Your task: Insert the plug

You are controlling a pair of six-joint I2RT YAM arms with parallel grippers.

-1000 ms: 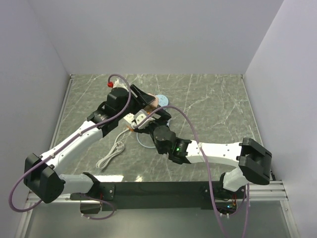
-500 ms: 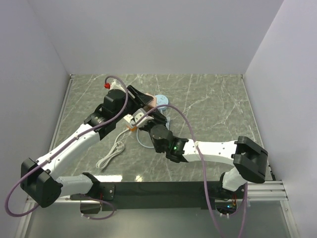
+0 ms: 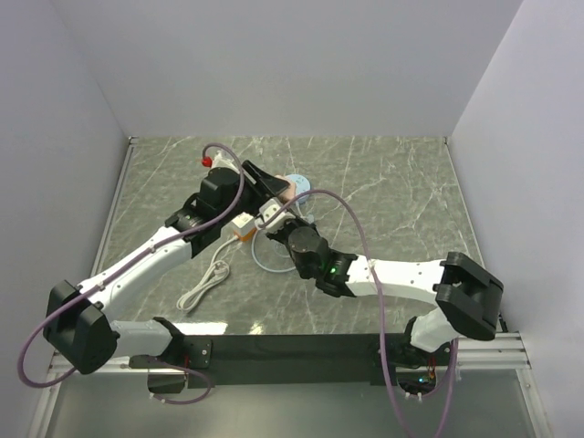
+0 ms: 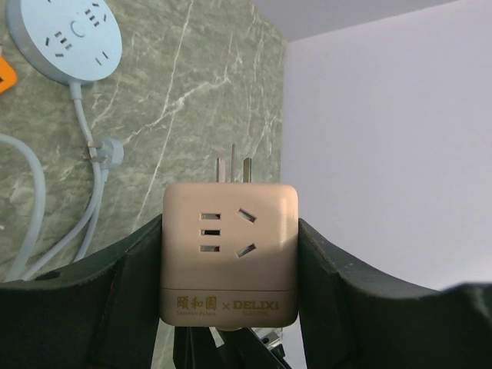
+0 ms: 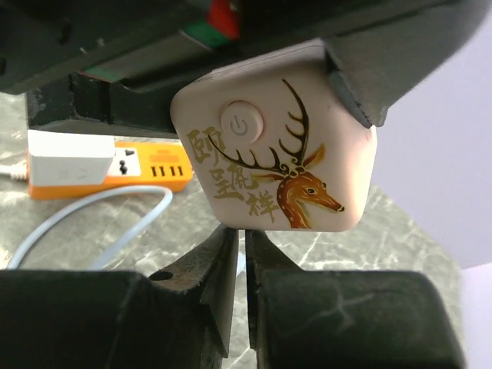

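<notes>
Between the left fingers [image 4: 115, 296], a stiff, light-looking, slick plug cube [image 4: 229, 254] is sitting clamped by its flat sides, prongs [image 4: 239, 166] free; right fingers [image 5: 221, 277] are resting shut, apparently empty.

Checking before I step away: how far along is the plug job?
Done: the adapter is picked up, clamped in the left end effector. In hand: it hangs above the table, prongs bare; the right end effector sits shut close by. Left: pushing it into a power strip.

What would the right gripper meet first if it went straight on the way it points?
The deer-printed cube adapter, just ahead of the shut right gripper; whether they touch is unclear.
</notes>
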